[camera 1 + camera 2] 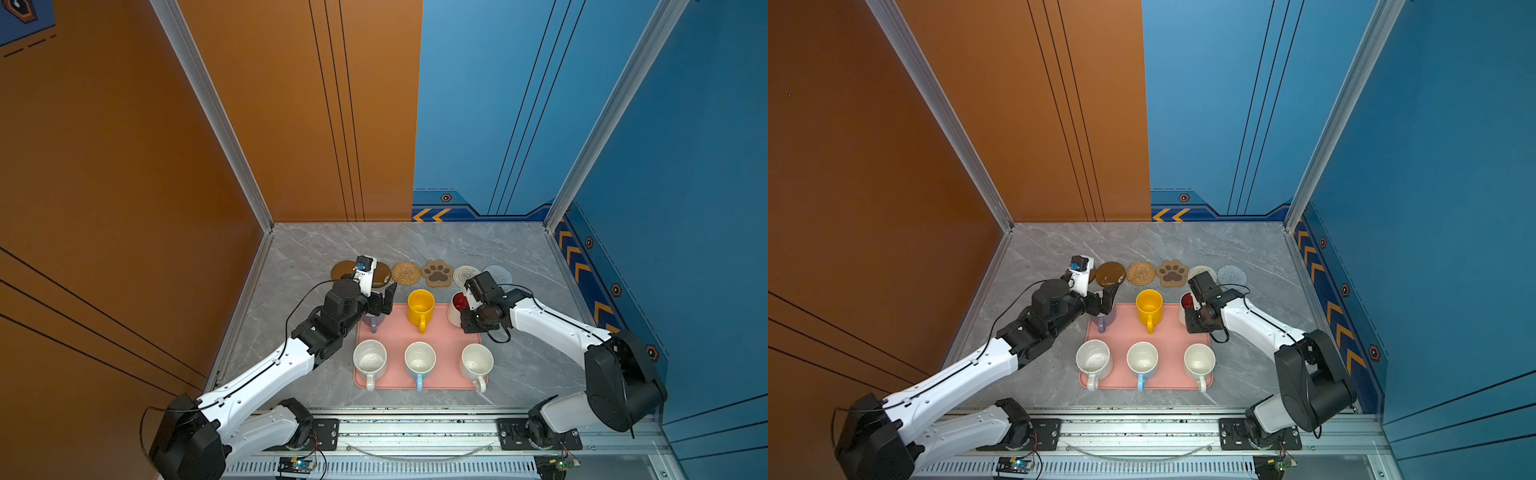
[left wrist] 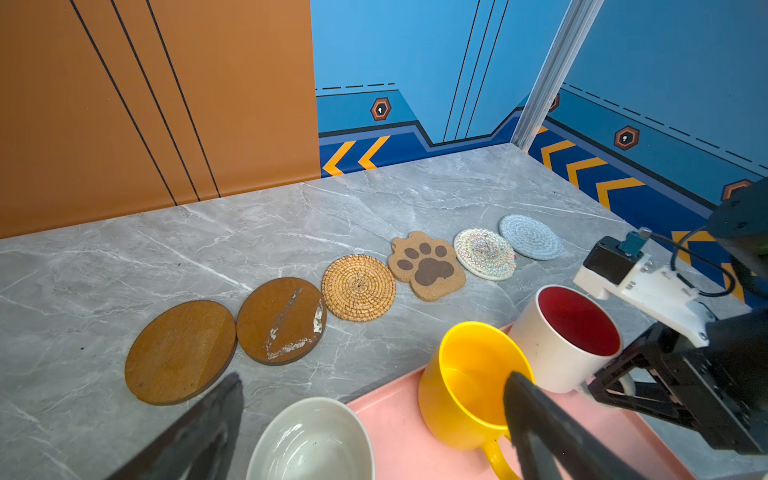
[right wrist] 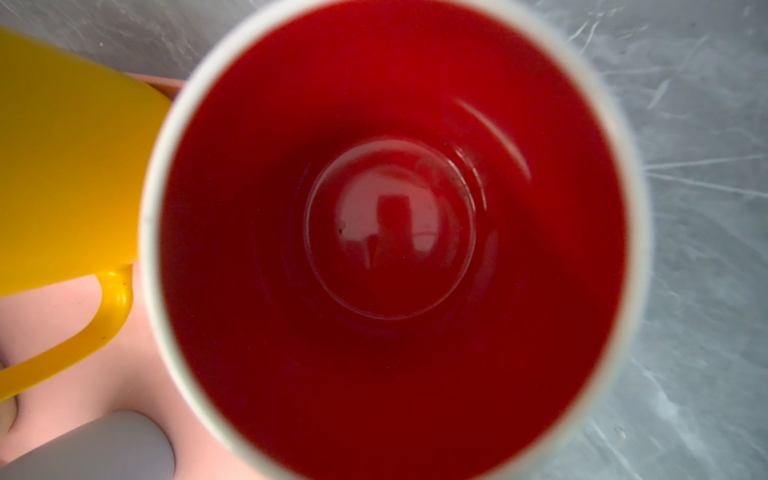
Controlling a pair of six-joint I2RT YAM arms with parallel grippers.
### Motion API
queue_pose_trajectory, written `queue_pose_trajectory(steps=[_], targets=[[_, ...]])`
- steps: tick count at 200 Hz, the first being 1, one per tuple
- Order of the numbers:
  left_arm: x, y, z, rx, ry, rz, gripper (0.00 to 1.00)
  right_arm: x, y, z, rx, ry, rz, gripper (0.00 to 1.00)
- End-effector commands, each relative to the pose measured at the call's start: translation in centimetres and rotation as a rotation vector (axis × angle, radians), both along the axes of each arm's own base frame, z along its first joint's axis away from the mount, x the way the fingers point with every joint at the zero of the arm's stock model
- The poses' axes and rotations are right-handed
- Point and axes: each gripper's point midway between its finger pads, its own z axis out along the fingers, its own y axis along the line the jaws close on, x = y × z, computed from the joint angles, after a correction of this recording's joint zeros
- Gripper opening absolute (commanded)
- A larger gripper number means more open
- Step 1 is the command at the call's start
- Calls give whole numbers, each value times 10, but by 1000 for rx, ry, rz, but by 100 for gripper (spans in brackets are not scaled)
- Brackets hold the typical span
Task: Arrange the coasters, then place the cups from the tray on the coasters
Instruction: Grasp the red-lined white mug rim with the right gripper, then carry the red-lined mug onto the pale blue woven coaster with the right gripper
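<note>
The red-lined mug fills the right wrist view, upright at the tray's far right corner. The right gripper sits at its handle; whether the jaws pinch it cannot be told. The left gripper hovers over the lilac mug, jaws spread wide. Six coasters lie in a row behind the tray.
</note>
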Motion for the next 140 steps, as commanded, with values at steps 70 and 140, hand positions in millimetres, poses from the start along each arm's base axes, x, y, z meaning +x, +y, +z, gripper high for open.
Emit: queue_pose_trajectory(steps=[70,140], targets=[[-3,5,9,-35,-24,7,98,17,-2,37,-106,-197,-28,0],[-3,7,7,-35,-23,12,98,26,2,66,-17,-276,-69,0]])
